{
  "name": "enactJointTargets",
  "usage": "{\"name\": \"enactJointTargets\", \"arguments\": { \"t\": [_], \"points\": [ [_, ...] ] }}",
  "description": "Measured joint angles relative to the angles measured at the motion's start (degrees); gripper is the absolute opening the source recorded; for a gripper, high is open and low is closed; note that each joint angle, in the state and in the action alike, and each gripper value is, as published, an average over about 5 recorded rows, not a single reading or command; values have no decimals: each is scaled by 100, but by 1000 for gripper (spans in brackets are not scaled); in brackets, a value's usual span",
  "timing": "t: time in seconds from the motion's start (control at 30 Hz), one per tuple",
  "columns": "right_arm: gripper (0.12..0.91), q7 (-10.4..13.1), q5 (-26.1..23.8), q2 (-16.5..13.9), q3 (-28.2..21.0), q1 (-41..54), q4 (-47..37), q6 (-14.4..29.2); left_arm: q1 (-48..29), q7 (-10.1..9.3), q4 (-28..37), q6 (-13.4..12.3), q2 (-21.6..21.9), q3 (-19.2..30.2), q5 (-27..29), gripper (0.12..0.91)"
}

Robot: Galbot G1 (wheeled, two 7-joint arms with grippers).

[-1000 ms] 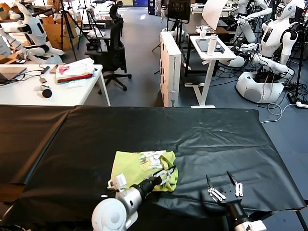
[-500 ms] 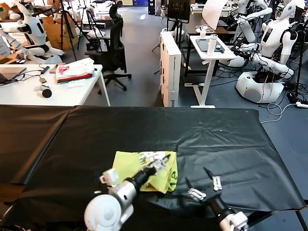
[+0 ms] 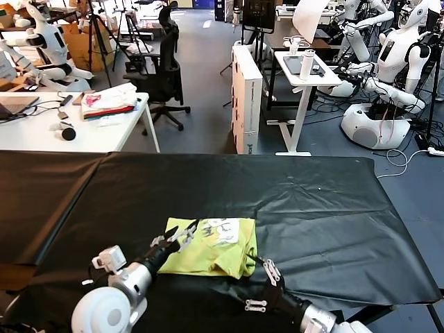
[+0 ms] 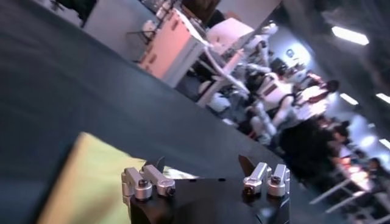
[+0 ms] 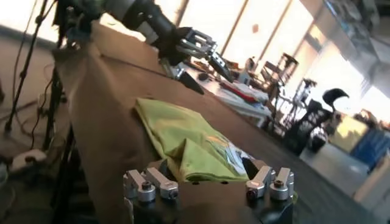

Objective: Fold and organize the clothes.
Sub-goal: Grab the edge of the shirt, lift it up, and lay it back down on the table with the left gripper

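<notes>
Head view showed the lime T-shirt lying folded on the black table cover, near its front edge, white print facing up. The left gripper hung with fingers spread wide over the shirt's left edge, holding nothing. The right gripper, likewise wide and empty, sat just beside the shirt's right front corner.
</notes>
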Motion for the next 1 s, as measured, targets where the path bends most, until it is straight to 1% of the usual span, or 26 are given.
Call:
{"name": "enactJointTargets", "arguments": {
  "t": [0.03, 0.13, 0.23, 0.27, 0.3, 0.4, 0.43, 0.5, 0.53, 0.67, 0.83, 0.97, 1.0],
  "points": [
    [873, -8, -82, -14, -3, 25, -17, 20, 11, 0, -10, -11, 0, -13, 11, 907],
    [786, -37, -260, -40, -13, 67, -59, 69, 32, 0, -31, -36, 4, -47, 35, 907],
    [603, -63, -383, -31, -33, 101, -113, 121, 53, -1, -47, -52, 8, -69, 54, 907],
    [527, -71, -412, -23, -39, 110, -134, 137, 62, -1, -52, -57, 8, -74, 60, 907],
    [432, -75, -430, -15, -43, 115, -155, 150, 73, -2, -57, -62, 9, -78, 66, 907],
    [251, -79, -448, -4, -38, 108, -206, 183, 105, -6, -65, -72, 14, -95, 77, 907],
    [203, -77, -446, -6, -27, 98, -214, 196, 114, -7, -66, -76, 18, -104, 81, 907],
    [146, -71, -427, -26, 20, 55, -215, 228, 126, -10, -64, -80, 29, -124, 87, 907],
    [136, -67, -408, -42, 55, 23, -213, 244, 128, -11, -61, -82, 35, -134, 88, 907],
    [138, -53, -332, -109, 232, -119, -220, 282, 114, -11, -38, -89, 52, -149, 94, 907],
    [138, -26, -254, -117, 390, -187, -277, 290, 74, -7, 5, -95, 51, -131, 132, 907],
    [147, 5, 25, -84, 446, -267, -287, 378, 79, 68, 45, -145, 73, -130, 256, 907],
    [167, 0, 137, -75, 465, -296, -276, 417, 86, 107, 59, -181, 83, -130, 317, 907]
  ]
}}
